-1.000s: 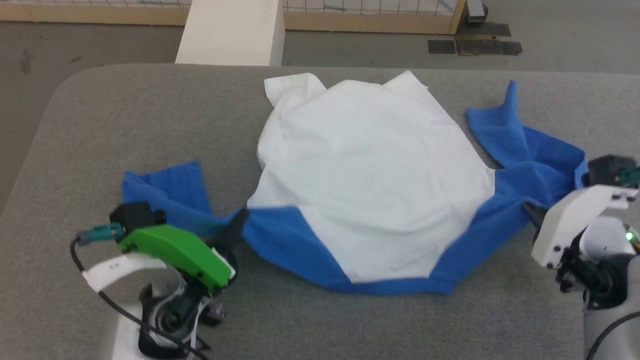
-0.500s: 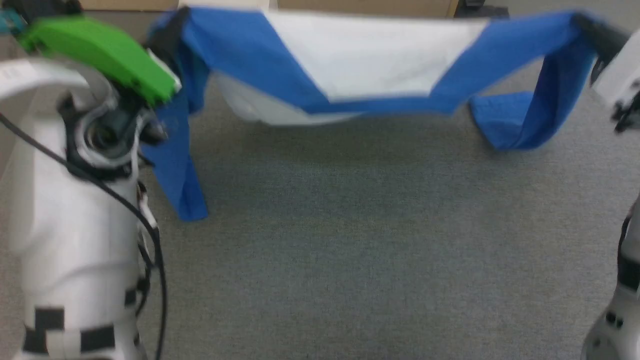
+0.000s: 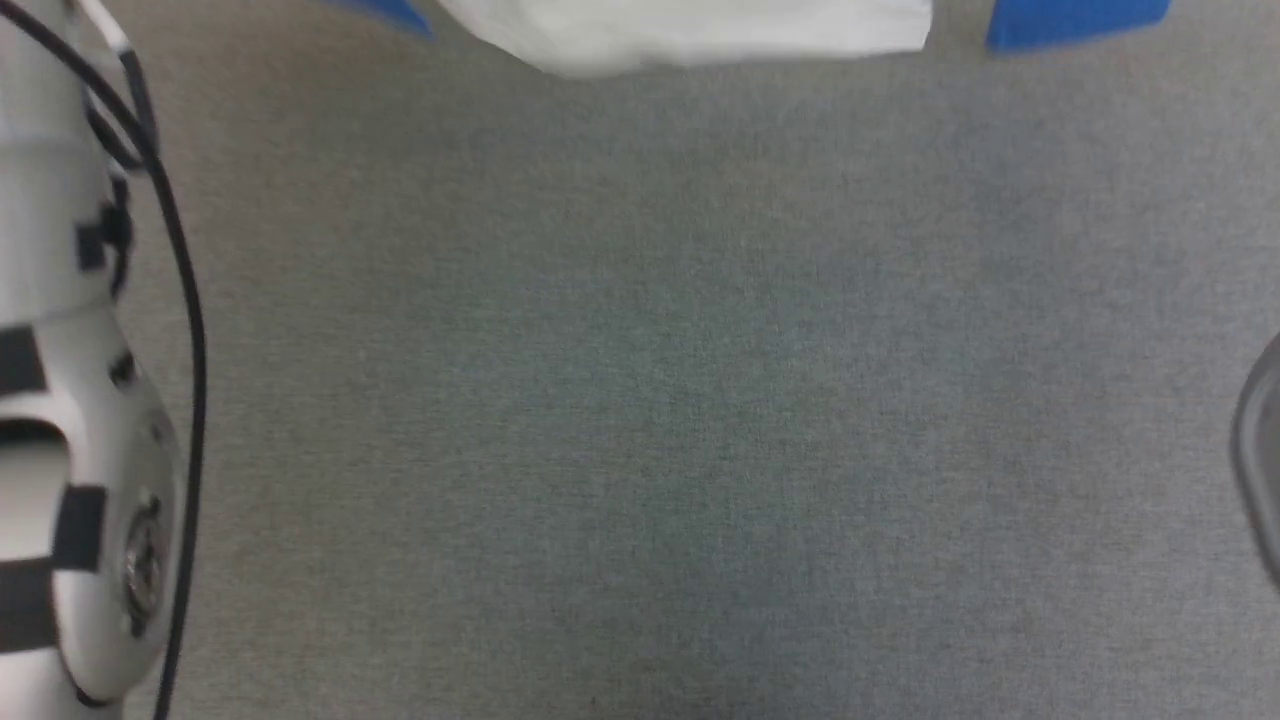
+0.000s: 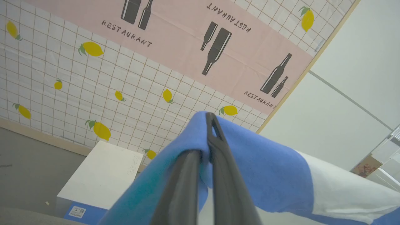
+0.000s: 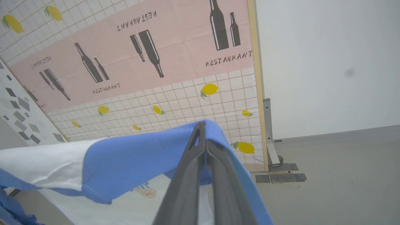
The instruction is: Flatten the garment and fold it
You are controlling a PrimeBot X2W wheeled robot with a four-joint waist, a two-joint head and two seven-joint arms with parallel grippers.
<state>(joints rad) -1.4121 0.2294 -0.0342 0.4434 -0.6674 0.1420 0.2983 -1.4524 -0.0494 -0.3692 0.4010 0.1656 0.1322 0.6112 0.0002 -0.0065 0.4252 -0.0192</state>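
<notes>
The garment [image 3: 700, 30], white with blue sleeves, hangs in the air; its white hem and two blue sleeve ends [image 3: 1075, 22] dangle along the top edge of the head view. In the left wrist view my left gripper [image 4: 210, 120] is shut on the blue shoulder cloth [image 4: 256, 156], which drapes over its fingertips. My right gripper [image 5: 200, 129] is likewise shut on the blue shoulder fabric [image 5: 134, 165] in the right wrist view, with the white body [image 5: 37, 165] stretching off to the left. Both grippers are raised well above the table.
The grey fabric table [image 3: 650, 400] spreads below the hanging cloth. My pale left forearm [image 3: 60, 400] with its black cable stands at the left edge. A rigid white box [image 4: 100, 175] sits on the floor before a patterned partition wall [image 4: 140, 78].
Both grippers have lifted the garment off the table and keep rising. The head view has tilted down, so the cloth has slid up to the top edge.
</notes>
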